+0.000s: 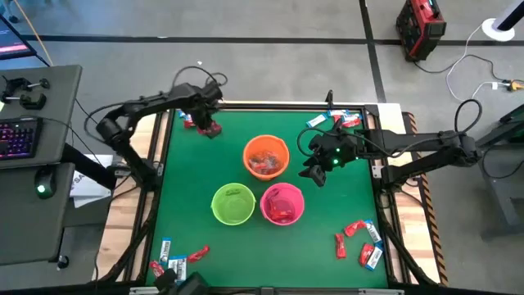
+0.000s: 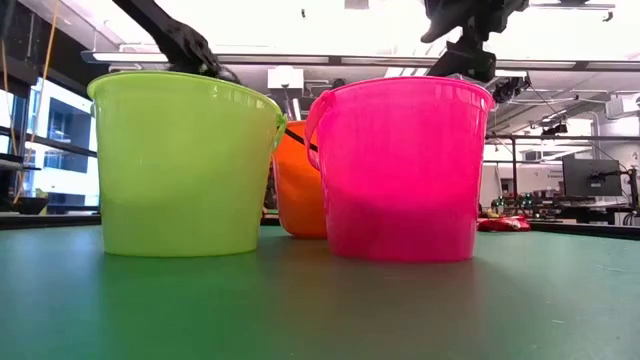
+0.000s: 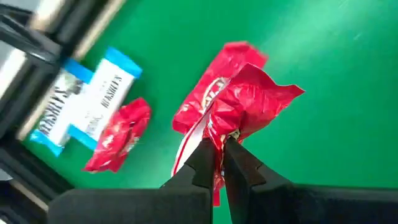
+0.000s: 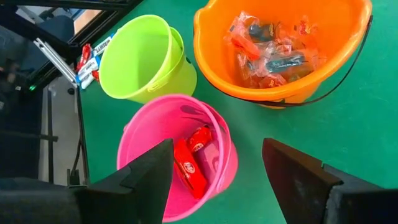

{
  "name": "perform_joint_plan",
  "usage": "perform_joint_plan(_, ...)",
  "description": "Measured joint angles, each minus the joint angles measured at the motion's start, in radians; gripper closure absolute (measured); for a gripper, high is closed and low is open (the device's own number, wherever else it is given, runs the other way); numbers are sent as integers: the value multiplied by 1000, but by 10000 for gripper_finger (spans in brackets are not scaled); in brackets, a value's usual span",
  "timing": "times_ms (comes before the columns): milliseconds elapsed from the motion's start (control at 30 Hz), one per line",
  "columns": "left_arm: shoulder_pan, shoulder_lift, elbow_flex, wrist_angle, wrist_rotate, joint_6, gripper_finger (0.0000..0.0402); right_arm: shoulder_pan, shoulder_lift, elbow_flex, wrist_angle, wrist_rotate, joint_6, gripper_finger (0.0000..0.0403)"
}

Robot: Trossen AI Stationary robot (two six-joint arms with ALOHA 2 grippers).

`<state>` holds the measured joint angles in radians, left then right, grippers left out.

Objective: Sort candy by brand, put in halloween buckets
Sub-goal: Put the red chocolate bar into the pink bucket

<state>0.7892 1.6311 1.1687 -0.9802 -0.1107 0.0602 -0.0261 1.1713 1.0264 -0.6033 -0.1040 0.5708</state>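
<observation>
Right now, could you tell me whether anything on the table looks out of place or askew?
Nothing stands out. The three buckets stand upright, loose candy lies only near the table's corners, and the left gripper pinches a crumpled red candy.

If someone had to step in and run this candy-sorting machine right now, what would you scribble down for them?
Left gripper: shut on a red candy at the mat's far-left corner.
Right gripper: open, empty, hovering beside the orange bucket.
Done: clear-wrapped candies in the orange bucket, red ones in the pink bucket.
Green bucket: looks empty.
Left: loose candy at all four corners of the green mat, red and blue-and-white.
</observation>
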Motion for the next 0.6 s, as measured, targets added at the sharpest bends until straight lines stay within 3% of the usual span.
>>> perform_joint_plan(133, -20, -122, 0, 10, 129, -50, 400, 0, -1, 0, -2, 0, -31, 165)
perform_joint_plan(233, -105, -213, 0, 37, 203, -109, 401, 0, -20, 0, -35, 0, -35, 165)
perform_joint_plan(400, -382, -309, 0, 148, 259, -192, 401, 0, -78, 0, -105, 15, -25, 165)
perform_joint_plan(600, -659, -267, 1, 473, 256, -262, 401, 0, -146, 0, -137, 104, -22, 165)
